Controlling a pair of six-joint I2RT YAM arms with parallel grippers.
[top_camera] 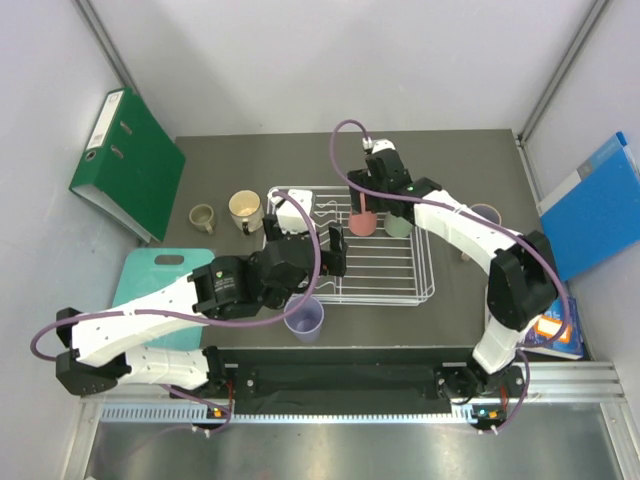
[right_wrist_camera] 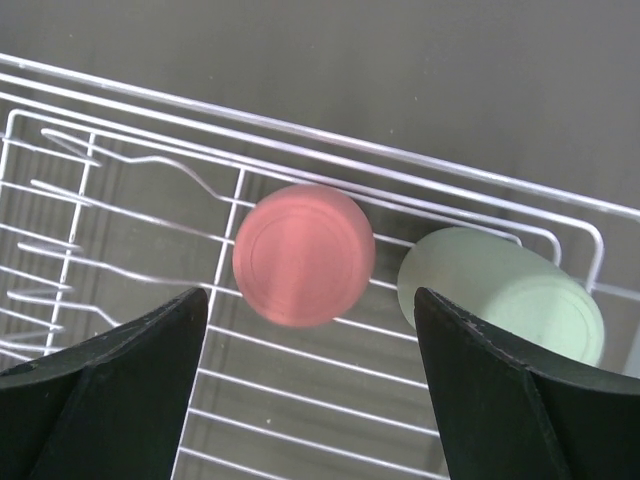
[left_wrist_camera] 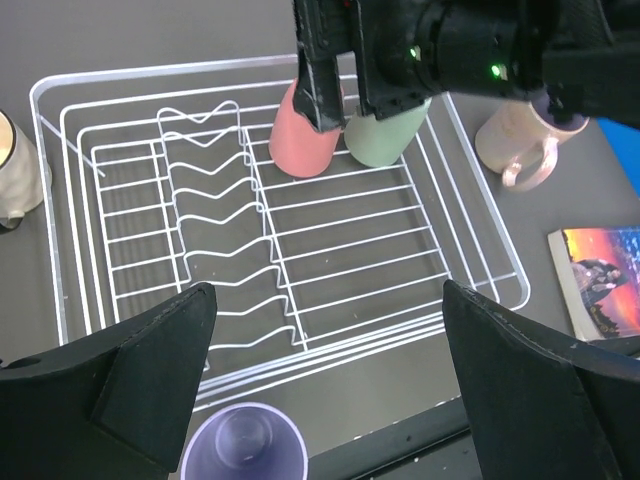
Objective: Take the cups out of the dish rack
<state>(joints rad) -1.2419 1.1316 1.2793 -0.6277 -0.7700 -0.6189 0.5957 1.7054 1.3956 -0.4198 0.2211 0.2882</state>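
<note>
Hovering over the dish rack point(top_camera: 385, 270), both tools have their jaws apart and grip nothing. The right gripper point(right_wrist_camera: 310, 295) is directly above the inverted pink cup point(right_wrist_camera: 303, 254). The mint-green cup point(right_wrist_camera: 500, 292) lies just beside it at 3 o'clock, and both sit near the rack's 12 o'clock edge. The left gripper point(left_wrist_camera: 328, 290) is over the rack's 6 o'clock side. The lavender tumbler point(top_camera: 304, 320) stands on the table just outside the rack at 7 o'clock.

- The green binder point(top_camera: 128, 165) has a white spine label, its print too small to read.
- The book point(left_wrist_camera: 600, 280) cover shows no legible words.
</note>
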